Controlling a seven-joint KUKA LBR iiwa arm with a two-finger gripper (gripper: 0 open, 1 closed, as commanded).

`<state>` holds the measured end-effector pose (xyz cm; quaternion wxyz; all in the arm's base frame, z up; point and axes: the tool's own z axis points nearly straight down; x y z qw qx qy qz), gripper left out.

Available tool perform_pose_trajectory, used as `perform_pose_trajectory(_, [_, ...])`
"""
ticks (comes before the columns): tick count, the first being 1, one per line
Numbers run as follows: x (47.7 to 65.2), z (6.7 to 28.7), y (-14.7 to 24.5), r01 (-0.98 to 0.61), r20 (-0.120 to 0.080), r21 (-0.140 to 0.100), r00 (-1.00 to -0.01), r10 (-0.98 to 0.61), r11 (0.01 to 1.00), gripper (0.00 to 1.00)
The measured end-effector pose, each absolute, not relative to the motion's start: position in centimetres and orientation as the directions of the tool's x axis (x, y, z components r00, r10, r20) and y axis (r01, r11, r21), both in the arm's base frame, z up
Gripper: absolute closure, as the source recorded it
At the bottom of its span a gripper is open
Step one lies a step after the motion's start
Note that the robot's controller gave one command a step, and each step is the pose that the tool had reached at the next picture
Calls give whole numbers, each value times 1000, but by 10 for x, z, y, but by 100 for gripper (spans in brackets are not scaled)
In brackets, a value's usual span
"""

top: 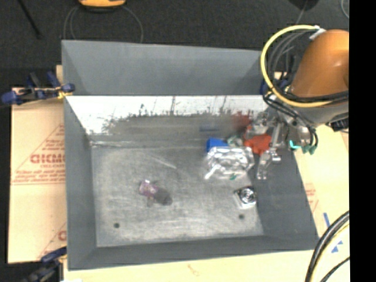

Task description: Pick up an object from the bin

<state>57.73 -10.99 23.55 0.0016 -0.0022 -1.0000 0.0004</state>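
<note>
The gripper (pixel 265 159) hung just right of the white packet (pixel 226 161), its jaws' state I could not tell, and I judged it needed centring over that packet before descending.

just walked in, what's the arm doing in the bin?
The arm's gripper sits low on the right side of the grey bin, next to a small heap: a crumpled white thing, a blue piece behind it and a red piece right by the gripper. No grasp can be made out. A small silver round thing lies just in front, and a purple thing lies apart, left of centre.
</note>
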Motion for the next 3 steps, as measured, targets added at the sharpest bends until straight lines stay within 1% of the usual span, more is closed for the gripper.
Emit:
perform_pose_trajectory(1, [643, 104, -116, -28, 0, -1, -1000, -28, 1000, 0])
perform_pose_trajectory(2, [644, 109, -116, -31, 0, -1, -1000, -31, 1000, 100])
perform_pose_trajectory(3, [638, 228, -117, -42, -9, -4, -999, -42, 999, 100])
